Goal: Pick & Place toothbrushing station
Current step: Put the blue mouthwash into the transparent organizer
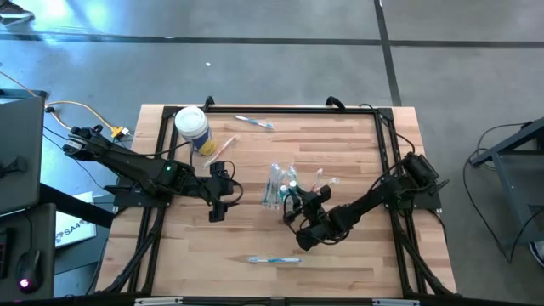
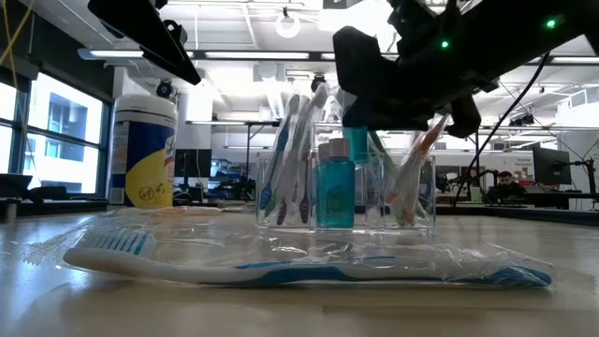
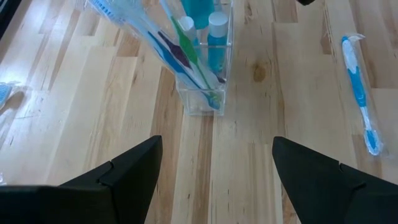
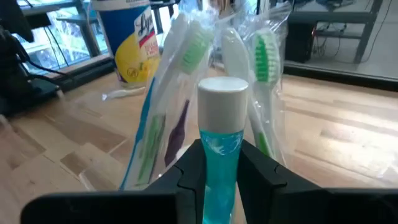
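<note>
Right claw (image 4: pixel 220 163) on blue bottle (image 4: pixel 220 155), wrist view only

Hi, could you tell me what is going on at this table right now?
The right end effector is shut on a small white-capped bottle of blue liquid, at the clear organizer in the middle of the table, which already holds wrapped toothbrushes. The left end effector hangs open beside the organizer, holding nothing. A wrapped blue toothbrush lies near the front edge, another near the back, next to a wipes canister.
</note>
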Available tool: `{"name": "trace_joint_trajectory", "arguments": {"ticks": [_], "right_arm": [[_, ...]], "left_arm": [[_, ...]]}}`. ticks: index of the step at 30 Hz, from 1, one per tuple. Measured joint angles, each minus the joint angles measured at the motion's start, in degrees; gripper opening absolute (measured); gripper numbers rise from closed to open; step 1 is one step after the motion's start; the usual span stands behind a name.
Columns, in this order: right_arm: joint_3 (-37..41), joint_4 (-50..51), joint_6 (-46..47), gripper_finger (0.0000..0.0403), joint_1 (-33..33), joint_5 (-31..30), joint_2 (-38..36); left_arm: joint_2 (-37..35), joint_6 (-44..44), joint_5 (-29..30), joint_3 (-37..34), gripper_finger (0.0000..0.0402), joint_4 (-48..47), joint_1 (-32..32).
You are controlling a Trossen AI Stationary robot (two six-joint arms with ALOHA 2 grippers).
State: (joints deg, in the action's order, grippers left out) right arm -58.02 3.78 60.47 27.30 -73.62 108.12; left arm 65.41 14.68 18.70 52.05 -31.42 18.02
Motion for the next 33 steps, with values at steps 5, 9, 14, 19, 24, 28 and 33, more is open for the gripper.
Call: {"name": "trace_joint_trajectory", "arguments": {"ticks": [5, 9, 14, 19, 24, 28, 33], "right_arm": [[0.00, -0.05, -0.02, 0.0059, -0.05, 0.59, 0.02], [0.00, -0.03, -0.02, 0.0076, -0.30, 3.53, 0.02], [0.00, -0.07, -0.02, 0.0119, -0.49, 5.05, 0.04], [0.00, -0.09, -0.09, 0.0155, -0.47, 6.25, 0.04], [0.00, -0.08, -0.55, 0.0164, -0.32, 6.01, 0.04], [0.00, -0.11, -1.98, 0.0155, -0.30, 6.10, -0.15], [-0.04, -0.11, -4.24, 0.0140, 0.58, 6.04, -1.97]], "left_arm": [[0.00, 0.00, 0.00, 0.00, 0.0303, 0.00, 0.00], [0.00, 0.00, 0.00, 0.00, 0.0303, -0.02, 0.00], [0.00, 0.00, 0.00, 0.00, 0.0303, 0.00, 0.00], [0.00, -0.01, 0.00, 0.00, 0.0303, 0.00, 0.00], [0.00, -0.02, 0.00, 0.00, 0.0303, 0.00, 0.00], [0.00, -0.02, 0.00, 0.00, 0.0303, 0.00, 0.00], [0.00, -0.02, 0.00, 0.00, 0.0303, -0.01, 0.00]]}}
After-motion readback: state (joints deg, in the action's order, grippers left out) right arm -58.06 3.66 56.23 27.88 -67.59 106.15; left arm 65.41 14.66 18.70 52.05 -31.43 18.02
